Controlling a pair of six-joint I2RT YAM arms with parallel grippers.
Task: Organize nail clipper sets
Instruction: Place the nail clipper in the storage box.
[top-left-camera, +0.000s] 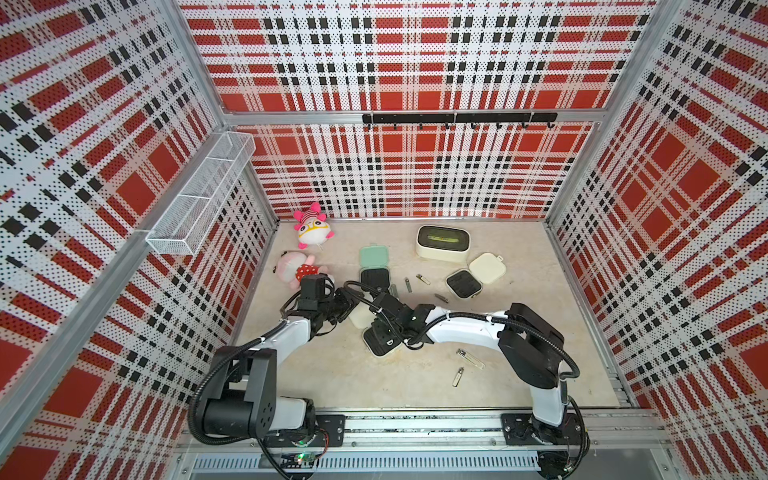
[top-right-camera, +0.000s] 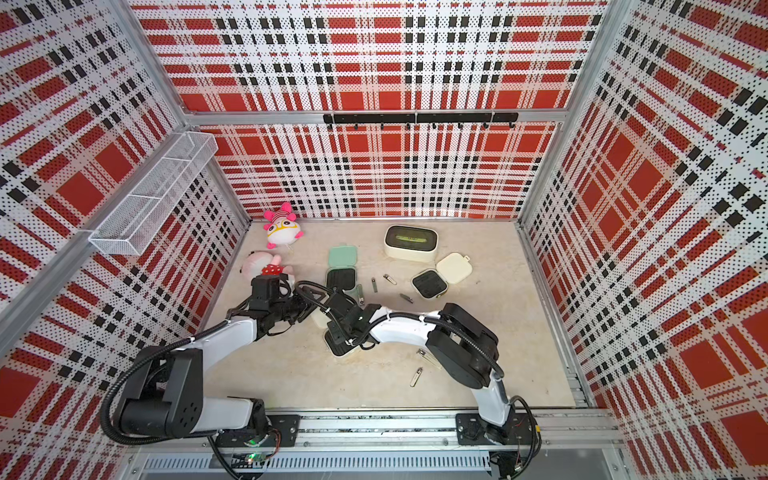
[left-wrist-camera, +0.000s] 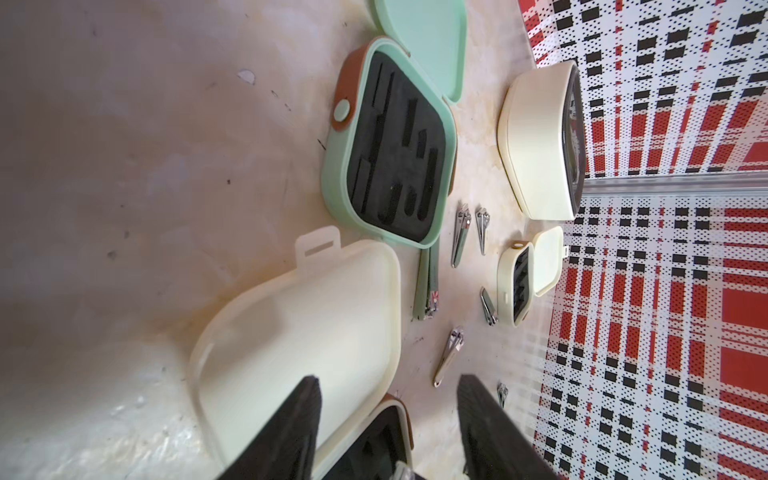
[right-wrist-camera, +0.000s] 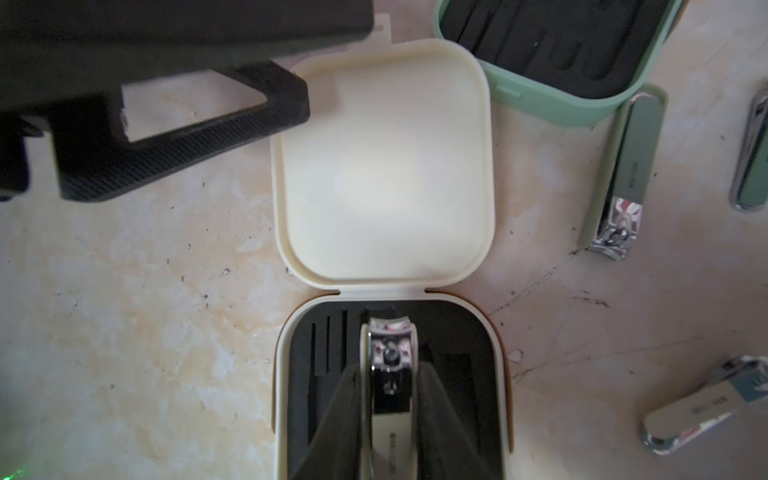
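Right claw (right-wrist-camera: 388, 376) clamped on a silver clipper (right-wrist-camera: 389, 345) over the open cream case's (right-wrist-camera: 386, 166) black insert (right-wrist-camera: 457, 328)

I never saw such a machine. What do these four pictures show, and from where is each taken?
Two robot arms work at a table. Two pictures look down from overhead; two come from cameras on the arms' wrists. On the table: a mint green case, two cream cases, all open, loose metal clippers, a larger cream box, two plush toys. The right gripper holds a nail clipper over one cream case's black insert. The left gripper has its fingers apart beside it; whether they grip is unclear.
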